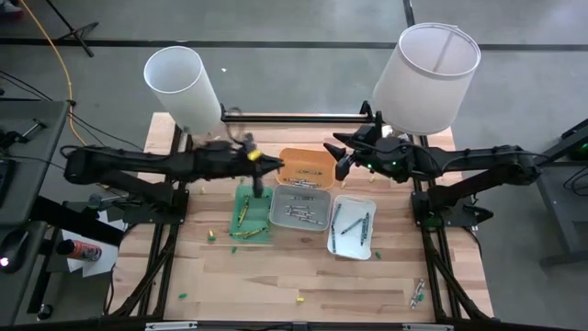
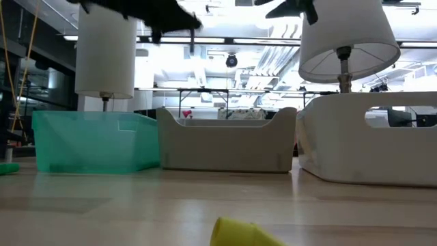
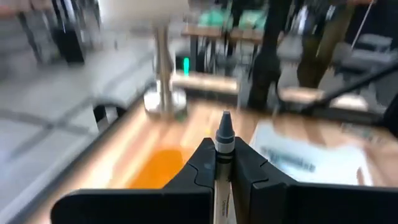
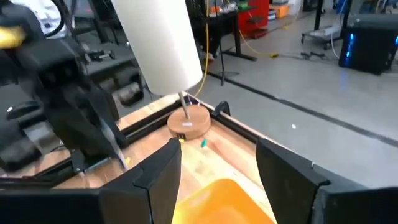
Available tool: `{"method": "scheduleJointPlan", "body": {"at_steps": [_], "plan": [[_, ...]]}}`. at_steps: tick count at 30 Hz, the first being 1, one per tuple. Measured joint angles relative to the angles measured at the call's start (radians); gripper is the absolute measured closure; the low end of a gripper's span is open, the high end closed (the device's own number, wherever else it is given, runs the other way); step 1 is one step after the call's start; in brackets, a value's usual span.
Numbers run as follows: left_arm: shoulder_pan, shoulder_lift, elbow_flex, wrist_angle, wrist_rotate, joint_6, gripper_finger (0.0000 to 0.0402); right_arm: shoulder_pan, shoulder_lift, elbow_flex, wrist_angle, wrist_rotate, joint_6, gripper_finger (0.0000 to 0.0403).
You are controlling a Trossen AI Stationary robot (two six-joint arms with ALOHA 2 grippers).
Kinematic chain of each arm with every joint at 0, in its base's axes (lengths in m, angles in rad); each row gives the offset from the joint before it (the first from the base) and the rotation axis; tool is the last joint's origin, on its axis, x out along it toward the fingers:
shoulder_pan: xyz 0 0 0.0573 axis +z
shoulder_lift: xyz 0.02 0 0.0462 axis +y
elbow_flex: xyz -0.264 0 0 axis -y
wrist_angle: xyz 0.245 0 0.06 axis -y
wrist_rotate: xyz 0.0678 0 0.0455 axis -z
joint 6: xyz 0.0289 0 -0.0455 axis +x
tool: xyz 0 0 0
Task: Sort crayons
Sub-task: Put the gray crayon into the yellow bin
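Seen from above, left gripper (image 1: 276, 166) hovers over the trays, clamped on a crayon (image 1: 258, 176); right gripper (image 1: 342, 158) hangs beside the orange tray (image 1: 308, 161). Left wrist: fingers (image 3: 249, 168) pinch a grey crayon (image 3: 224, 140) upright. Right wrist: fingers (image 4: 158, 171) spread apart, empty, above the orange tray (image 4: 227, 199).

No readable text anywhere – crayon (image 3: 221, 186) wrapper print (tiny, blurred) illegible.
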Motion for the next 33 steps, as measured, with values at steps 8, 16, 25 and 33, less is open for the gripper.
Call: {"method": "scheduleJointPlan", "body": {"at_steps": [8,16,25,33], "plan": [[0.008,0.364,0.072,-0.033,0.016,-0.137,0.0401,0.0,0.007,0.0,-0.138,0.065,0.133,0.0201],[0.07,0.541,0.39,-0.302,-0.006,0.147,0.0401,0.0,0.006,0.0,-0.162,0.071,0.163,0.0201],[0.114,0.633,0.464,-0.371,-0.008,0.297,0.0399,0.0,0.006,0.0,-0.162,0.071,0.162,0.0201],[0.111,0.672,0.465,-0.427,-0.008,0.296,0.0339,0.0,0.006,0.0,-0.165,0.071,0.162,0.0201]]}}
